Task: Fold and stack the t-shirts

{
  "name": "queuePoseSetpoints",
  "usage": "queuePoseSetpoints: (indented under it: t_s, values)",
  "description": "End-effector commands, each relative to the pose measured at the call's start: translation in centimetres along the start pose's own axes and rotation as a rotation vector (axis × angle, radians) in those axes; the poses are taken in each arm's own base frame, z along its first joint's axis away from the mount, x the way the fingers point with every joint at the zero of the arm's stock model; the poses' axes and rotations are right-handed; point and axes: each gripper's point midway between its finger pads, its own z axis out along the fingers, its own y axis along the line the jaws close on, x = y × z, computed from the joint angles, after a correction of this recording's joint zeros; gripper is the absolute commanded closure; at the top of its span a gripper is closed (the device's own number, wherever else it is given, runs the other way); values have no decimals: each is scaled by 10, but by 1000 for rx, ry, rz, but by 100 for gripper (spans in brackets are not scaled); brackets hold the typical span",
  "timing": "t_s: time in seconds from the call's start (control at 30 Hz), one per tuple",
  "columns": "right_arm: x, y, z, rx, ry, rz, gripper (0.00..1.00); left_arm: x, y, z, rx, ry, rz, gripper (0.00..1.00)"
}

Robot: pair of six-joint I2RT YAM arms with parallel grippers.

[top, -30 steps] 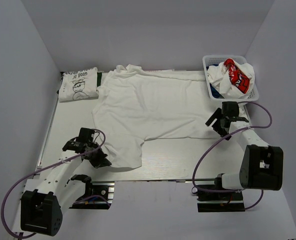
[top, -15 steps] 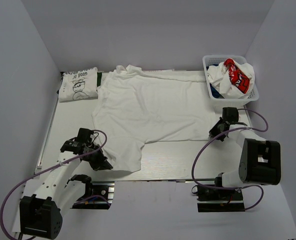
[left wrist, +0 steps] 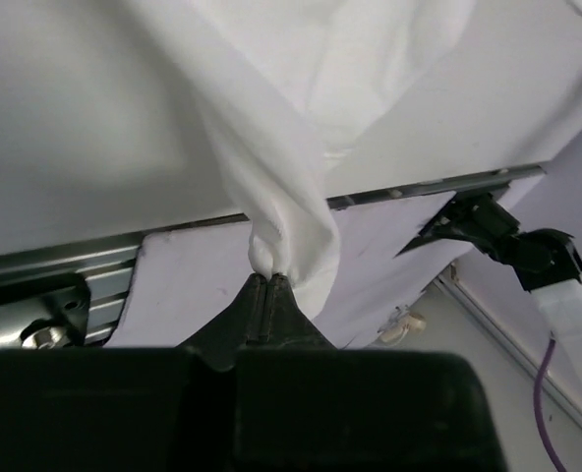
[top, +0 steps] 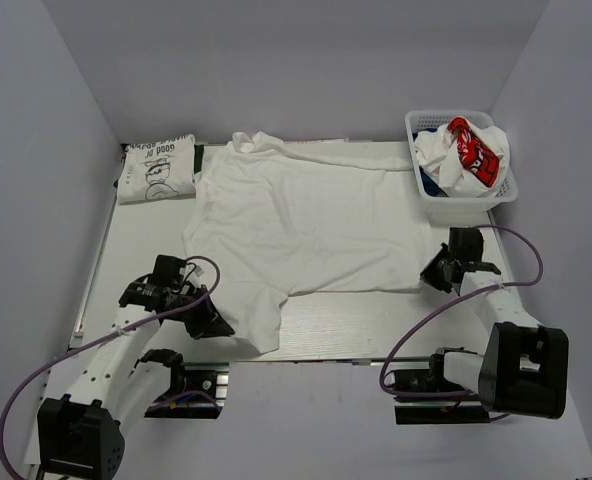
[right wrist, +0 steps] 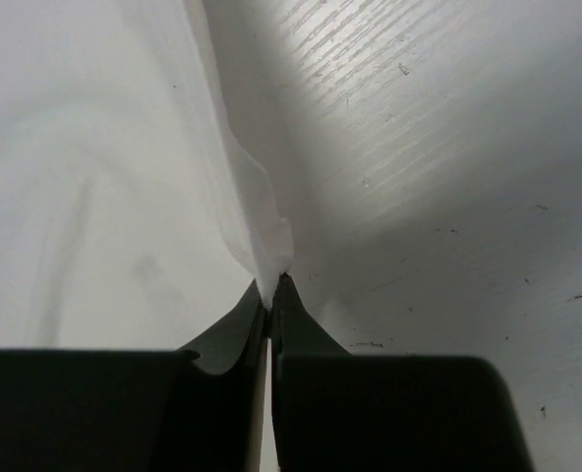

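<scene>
A large white t-shirt lies spread over the table, plain side up. My left gripper is shut on its near left sleeve corner, and the left wrist view shows the cloth bunched and lifted from the left gripper. My right gripper is shut on the shirt's near right edge; in the right wrist view a thin fold of cloth is pinched at the right gripper. A folded white t-shirt with a black line drawing rests at the far left. More t-shirts, one with a red patch, fill the basket.
The white lattice basket stands at the far right corner. Bare table shows in front of the spread shirt. White walls close in the sides and back. Purple cables loop beside both arms.
My right gripper came down onto the shirt's near right edge and shut on it. The left gripper, still holding the sleeve corner, rose slightly, lifting the sleeve along.
</scene>
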Motion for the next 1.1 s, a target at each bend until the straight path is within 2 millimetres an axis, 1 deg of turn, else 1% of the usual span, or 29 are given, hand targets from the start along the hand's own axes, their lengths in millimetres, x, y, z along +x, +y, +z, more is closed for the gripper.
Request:
queuePoseSetpoints:
  t_s: [0.0,0.03,0.07,0.1,0.13,0.17,0.23,0.27,0.33,0.37,0.4,0.43,0.47,0.53,0.57,0.6,0.63,0.67,0.7,0.73,0.77,0.8,0.83,0.87,0.9,0.97,1.0,1.03,1.07]
  values:
    - [-2,8,-3,-35,-4,-47,100,-30,-53,-11,190,-88,108,100]
    - [-3,11,-4,-42,-2,-52,100,-39,-58,-13,196,-120,113,100]
    - [-8,14,-3,-44,-4,-61,100,-54,-74,-19,232,-176,130,100]
    - [-7,15,-2,-42,2,-69,100,-61,-82,-22,254,-198,138,100]
    - [-11,17,-2,-42,-4,-72,100,-70,-88,-22,262,-218,134,100]
    - [-16,22,-3,-46,-5,-76,100,-81,-103,-28,304,-256,143,100]
    - [-20,24,-2,-39,-7,-79,100,-93,-117,-34,329,-291,150,100]
    - [-24,28,-3,-43,-14,-83,100,-99,-120,-30,324,-283,135,100]
    - [-36,34,-5,-40,-27,-86,100,-114,-134,-35,343,-312,143,100]
    - [-40,36,-5,-43,-32,-80,100,-124,-135,-35,334,-329,130,100]
    - [-48,42,-6,-50,-41,-80,100,-133,-134,-30,319,-321,110,100]
    - [-50,44,-5,-51,-44,-79,100,-143,-143,-35,326,-345,120,100]
    - [-51,45,-5,-49,-39,-78,100,-152,-145,-35,310,-362,101,100]
    - [-59,49,-3,-41,-44,-69,100,-171,-159,-39,311,-390,107,100]
    - [-60,50,-3,-41,-41,-67,100,-182,-161,-41,291,-424,116,100]
    - [-65,54,-2,-44,-45,-67,100,-191,-166,-44,283,-450,115,100]
    - [-71,55,-1,-34,-55,-65,100,-204,-181,-58,297,-498,148,100]
    - [-77,57,-1,-31,-64,-62,100,-218,-179,-55,255,-521,126,100]
    - [-80,59,-1,-30,-68,-61,100,-229,-193,-68,262,-565,147,100]
    - [-84,61,3,-25,-66,-64,100,-236,-197,-70,255,-583,164,100]
    - [-92,64,1,-26,-80,-62,100,-243,-201,-72,251,-596,163,100]
    - [-94,65,2,-21,-81,-58,100,-253,-206,-72,245,-608,174,100]
    - [-101,72,0,-33,-97,-60,100,-262,-207,-76,240,-632,178,100]
    - [-103,70,4,-22,-92,-62,100,-268,-208,-75,234,-639,175,100]
    - [-105,72,5,-21,-98,-62,100,-278,-213,-74,233,-652,175,100]
    - [-115,77,4,-25,-115,-72,100,-294,-211,-76,202,-687,182,100]
    - [-119,80,3,-33,-122,-73,100,-304,-214,-84,207,-720,179,100]
    - [-123,83,0,-38,-132,-83,100,-308,-215,-82,200,-719,192,100]
    - [-128,86,-1,-47,-140,-88,100,-321,-212,-79,191,-738,194,100]
